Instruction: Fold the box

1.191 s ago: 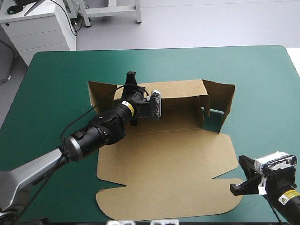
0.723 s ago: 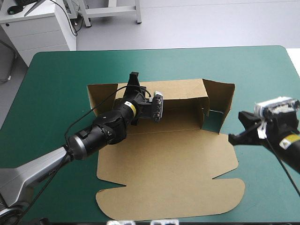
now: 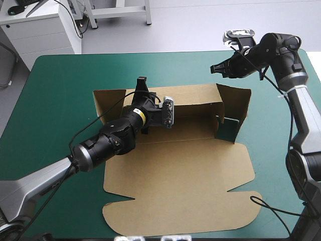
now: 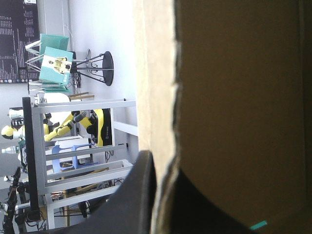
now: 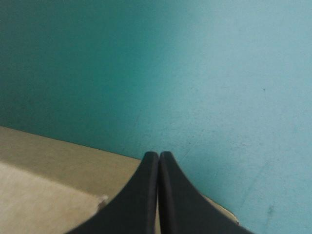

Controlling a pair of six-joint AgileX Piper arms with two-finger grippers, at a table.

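Black fingers [image 4: 132, 202] of the left gripper [image 3: 142, 83] were all but closed, pinching the top edge of the box [image 3: 175, 181] at its raised back wall. In the left wrist view the brown board ran between them, one finger on the outer side, the other in shadow on the inner side. The left arm reached in low across the box's left half, its wrist over the floor panel.

Right gripper [image 3: 214, 68] fingers [image 5: 146, 200] were pressed together into a single point, gripping nothing. That gripper hung raised over the teal-green worktop [image 3: 60, 80], just beyond the box's far right corner. In the right wrist view a brown board edge lay under and beside the tips, with bare teal-green cover ahead.

The box sat mid-worktop, partly formed. Its back wall was upright, with a side flap standing at each end, the right one angled outward. The large front panel with rounded tabs lay flat toward the near edge.
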